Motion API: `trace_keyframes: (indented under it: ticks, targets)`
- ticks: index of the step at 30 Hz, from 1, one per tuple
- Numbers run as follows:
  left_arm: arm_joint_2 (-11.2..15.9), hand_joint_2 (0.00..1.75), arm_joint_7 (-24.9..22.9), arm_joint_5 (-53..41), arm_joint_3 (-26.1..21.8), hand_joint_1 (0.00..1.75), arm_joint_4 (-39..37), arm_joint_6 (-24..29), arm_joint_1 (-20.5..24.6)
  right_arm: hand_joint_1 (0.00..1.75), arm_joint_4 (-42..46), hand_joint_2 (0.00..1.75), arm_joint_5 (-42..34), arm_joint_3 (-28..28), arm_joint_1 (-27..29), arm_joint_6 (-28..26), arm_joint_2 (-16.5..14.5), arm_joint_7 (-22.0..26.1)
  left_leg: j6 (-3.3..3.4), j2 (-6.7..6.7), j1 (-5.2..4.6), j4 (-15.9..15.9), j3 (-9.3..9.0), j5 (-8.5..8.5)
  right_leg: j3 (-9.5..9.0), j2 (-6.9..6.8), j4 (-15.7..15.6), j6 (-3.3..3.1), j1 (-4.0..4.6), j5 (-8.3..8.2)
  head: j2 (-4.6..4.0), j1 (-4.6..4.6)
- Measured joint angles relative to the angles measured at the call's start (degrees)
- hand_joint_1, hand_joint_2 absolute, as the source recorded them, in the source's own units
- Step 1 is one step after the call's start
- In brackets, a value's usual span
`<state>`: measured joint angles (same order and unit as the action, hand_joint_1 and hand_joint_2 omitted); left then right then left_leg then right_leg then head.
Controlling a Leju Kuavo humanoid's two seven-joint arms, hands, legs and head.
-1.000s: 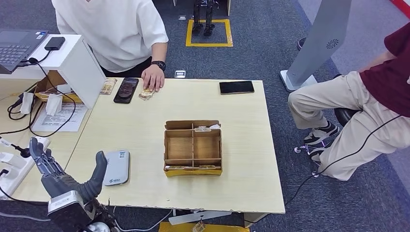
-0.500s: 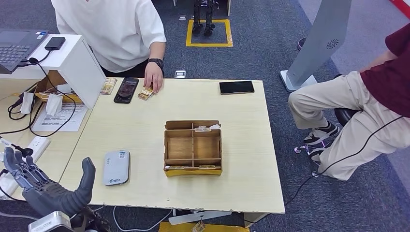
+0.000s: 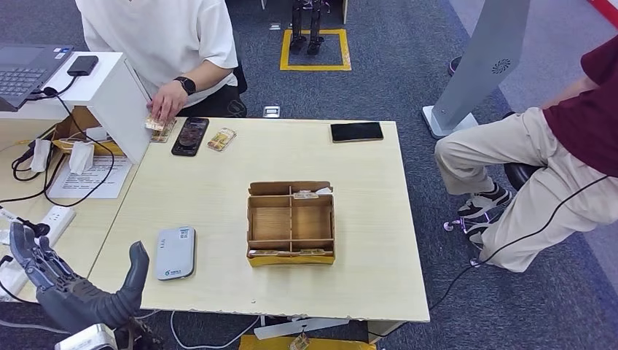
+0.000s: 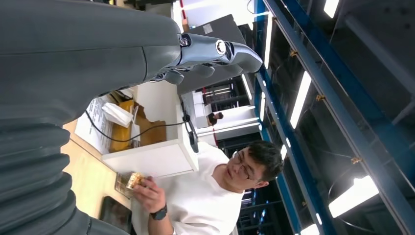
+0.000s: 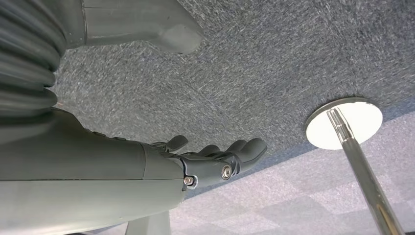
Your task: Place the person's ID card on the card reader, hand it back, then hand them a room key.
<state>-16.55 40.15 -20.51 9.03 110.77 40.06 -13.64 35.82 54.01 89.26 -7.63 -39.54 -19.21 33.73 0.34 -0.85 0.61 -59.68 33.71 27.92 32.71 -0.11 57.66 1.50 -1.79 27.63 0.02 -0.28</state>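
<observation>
1. One left robot hand (image 3: 69, 288) shows in the head view at the near left corner of the worktop (image 3: 218, 175), fingers spread and empty, thumb raised just left of the grey card reader (image 3: 175, 252). A cardboard divider box (image 3: 291, 222) sits mid-worktop, with key cards (image 3: 306, 195) in its far right compartment. At the far left edge, a person's hand (image 3: 167, 100) holds a card (image 3: 154, 122) above another card (image 3: 163, 131); a black phone (image 3: 190, 135) and one more card (image 3: 222, 138) lie just to the right, and a second phone (image 3: 356, 131) lies far right. A seated person (image 3: 554, 146) is off to the right.
2. From the left wrist view, the left robot hand (image 4: 195, 54) is open, fingers loosely extended and holding nothing; beyond it the person in white (image 4: 215, 196) holds the card (image 4: 134, 180) up beside a white stand (image 4: 156, 156).
3. From the right wrist view, the right robot hand (image 5: 205, 159) hangs above blue-grey carpet (image 5: 274, 63), fingers apart and empty, near a chrome post (image 5: 362, 176) on a round base.
</observation>
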Motion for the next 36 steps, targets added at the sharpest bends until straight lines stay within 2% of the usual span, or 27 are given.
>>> trace_keyframes:
  ticks: [17, 36]
  targets:
    - [-0.05, 1.75, -0.02, -2.61, 0.02, 0.00, -0.26, 0.00, -2.16, 0.00, 0.27, 1.75, 0.48, 0.00, 0.05, 0.00, 0.00, -0.10, 0.00, 0.00, 0.00, 0.00, -0.01, 0.00, 0.00, 0.00, 0.00, 0.00, 0.00, 0.00, 0.00, 0.00]
    - [-0.13, 1.75, -0.02, -4.23, 0.02, 0.00, -0.73, 0.00, -2.55, 0.00, 0.75, 1.75, 1.33, 0.00, 0.11, 0.00, -0.02, -0.36, 0.00, 0.00, 0.00, 0.00, -0.01, 0.00, 0.00, 0.00, 0.00, 0.00, 0.00, 0.00, 0.00, 0.00]
